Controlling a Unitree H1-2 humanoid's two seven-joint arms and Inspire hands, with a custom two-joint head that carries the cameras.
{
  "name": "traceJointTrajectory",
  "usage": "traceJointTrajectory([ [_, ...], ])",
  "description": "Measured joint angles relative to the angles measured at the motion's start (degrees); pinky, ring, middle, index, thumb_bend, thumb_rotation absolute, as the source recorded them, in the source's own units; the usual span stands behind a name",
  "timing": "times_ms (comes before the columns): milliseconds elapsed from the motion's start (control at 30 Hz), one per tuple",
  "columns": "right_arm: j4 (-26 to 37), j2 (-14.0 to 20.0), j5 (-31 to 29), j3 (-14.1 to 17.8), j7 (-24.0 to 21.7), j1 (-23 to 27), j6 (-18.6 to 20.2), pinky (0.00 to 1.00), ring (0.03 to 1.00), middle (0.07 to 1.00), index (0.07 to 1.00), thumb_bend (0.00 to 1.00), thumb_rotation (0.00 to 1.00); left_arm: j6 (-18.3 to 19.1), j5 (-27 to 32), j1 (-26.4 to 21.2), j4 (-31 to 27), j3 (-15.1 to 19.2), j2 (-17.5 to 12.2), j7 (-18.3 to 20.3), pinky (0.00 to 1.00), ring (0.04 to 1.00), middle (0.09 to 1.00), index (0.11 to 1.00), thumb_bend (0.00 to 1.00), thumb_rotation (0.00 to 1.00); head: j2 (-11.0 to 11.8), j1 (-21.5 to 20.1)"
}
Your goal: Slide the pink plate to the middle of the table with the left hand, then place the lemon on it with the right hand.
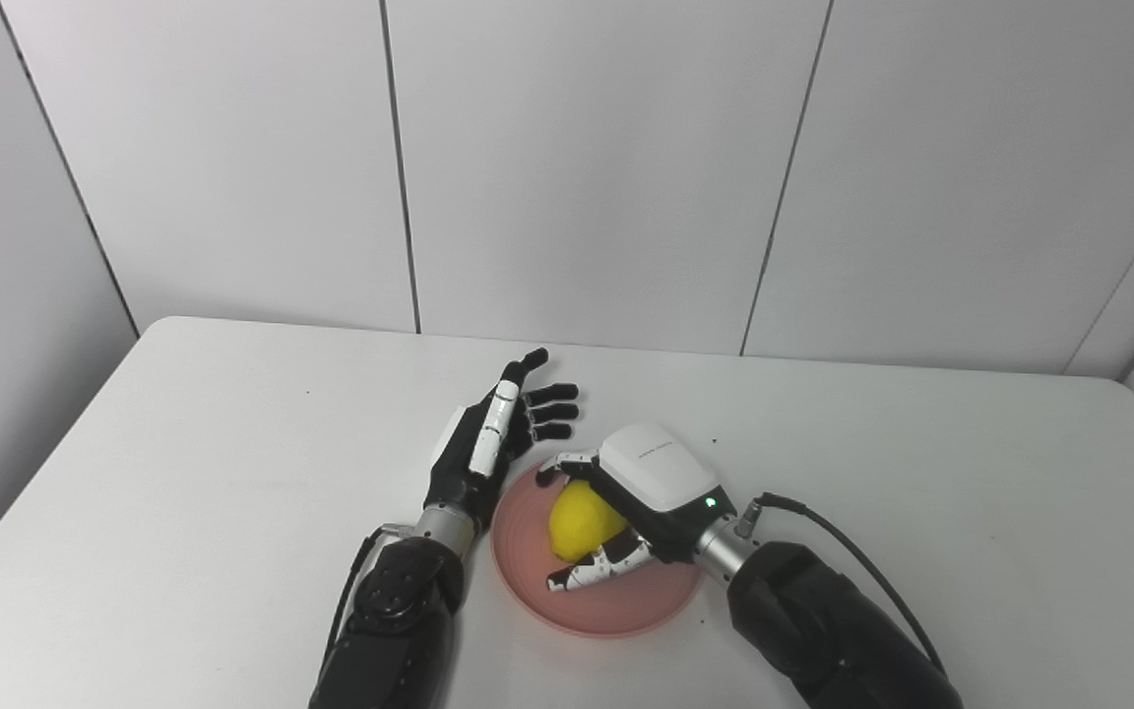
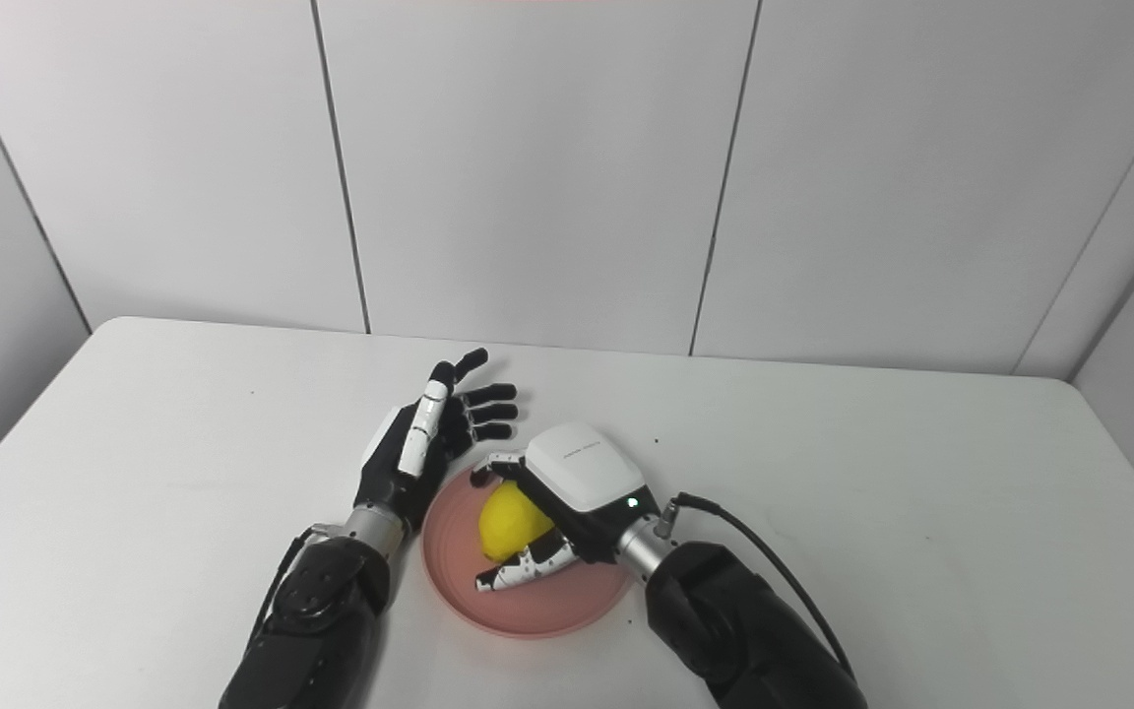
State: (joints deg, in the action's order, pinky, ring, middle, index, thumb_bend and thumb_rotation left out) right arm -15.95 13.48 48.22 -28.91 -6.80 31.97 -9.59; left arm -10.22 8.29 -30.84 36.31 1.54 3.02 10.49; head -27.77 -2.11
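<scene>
A: What stood around the pink plate (image 1: 616,601), from left to right?

B: The white table (image 1: 183,473) was under everything. Just left of the plate was the left hand (image 1: 493,433). It held nothing, and its fingers (image 1: 552,394) were spread apart and mostly stretched to the right. Its wrist was just beside the plate's left rim; I could not tell if it touched.

A: And the lemon (image 1: 582,522)?

B: It was over the plate, a little left of the plate's middle. The right hand (image 1: 626,502) came from the plate's right side and was wrapped around it. Some fingers curved over the far side of the lemon, and others (image 1: 597,569) lay at its near side, low over the plate. The white back of this hand covered the lemon's right part.

A: Did the lemon rest on the plate?

B: I could not tell. Only the lemon was in the plate. A black cable (image 1: 862,571) ran along the right arm, right of the plate.
</scene>
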Motion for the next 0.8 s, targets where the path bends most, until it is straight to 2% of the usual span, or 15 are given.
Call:
traceJointTrajectory([
  [100, 0.8, 0.3, -0.5, 0.5, -1.9, 0.0, 0.6, 0.88, 0.908, 0.885, 0.81, 1.0, 0.89, -0.4, 0.2, -0.1, 0.3, 0.0, 0.0, 0.0, 0.7, 0.722, 0.772, 0.887, 0.68, 0.95, 0.0, -0.1],
  [200, 1.3, 0.3, -0.5, 0.8, -3.0, -0.1, 0.7, 0.89, 0.908, 0.885, 0.806, 1.0, 0.88, -1.2, 0.2, -0.4, 0.8, 0.0, 0.0, 0.0, 0.7, 0.722, 0.777, 0.887, 0.68, 0.95, 0.1, 0.0],
  [333, 1.7, 0.3, -0.6, 1.3, -3.8, -0.1, 0.7, 0.88, 0.902, 0.88, 0.805, 1.0, 0.89, -1.8, 0.2, -0.5, 1.0, 0.0, 0.0, 0.0, 0.69, 0.718, 0.773, 0.887, 0.67, 0.94, 0.1, 0.0],
  [567, 2.3, 0.3, -0.9, 1.8, -4.1, -0.2, 0.7, 0.86, 0.884, 0.869, 0.806, 1.0, 0.92, -1.8, 0.1, -0.5, 1.0, -0.1, 0.0, 0.0, 0.71, 0.693, 0.718, 0.887, 0.66, 0.97, 0.1, 0.0],
  [633, 2.5, 0.3, -1.9, 2.5, -4.1, -0.2, 0.7, 0.84, 0.874, 0.863, 0.801, 1.0, 0.91, -1.8, -0.1, -0.5, 1.0, -0.2, 0.0, -0.3, 0.73, 0.696, 0.703, 0.896, 0.67, 0.98, 0.1, -0.1],
  [700, 2.5, 0.3, -3.2, 3.5, -3.6, -0.2, 0.5, 0.79, 0.85, 0.848, 0.799, 1.0, 0.94, -1.8, -0.8, -0.5, 1.0, -0.3, 0.0, -0.9, 0.79, 0.704, 0.692, 0.877, 0.68, 0.97, 0.1, -0.1],
  [800, 2.5, 0.1, -5.5, 5.2, -1.6, -0.2, 0.1, 0.78, 0.84, 0.843, 0.802, 1.0, 0.95, -1.8, -1.1, -0.5, 1.0, -0.2, 0.0, -1.4, 0.78, 0.709, 0.69, 0.877, 0.67, 0.96, 0.2, 0.0],
])
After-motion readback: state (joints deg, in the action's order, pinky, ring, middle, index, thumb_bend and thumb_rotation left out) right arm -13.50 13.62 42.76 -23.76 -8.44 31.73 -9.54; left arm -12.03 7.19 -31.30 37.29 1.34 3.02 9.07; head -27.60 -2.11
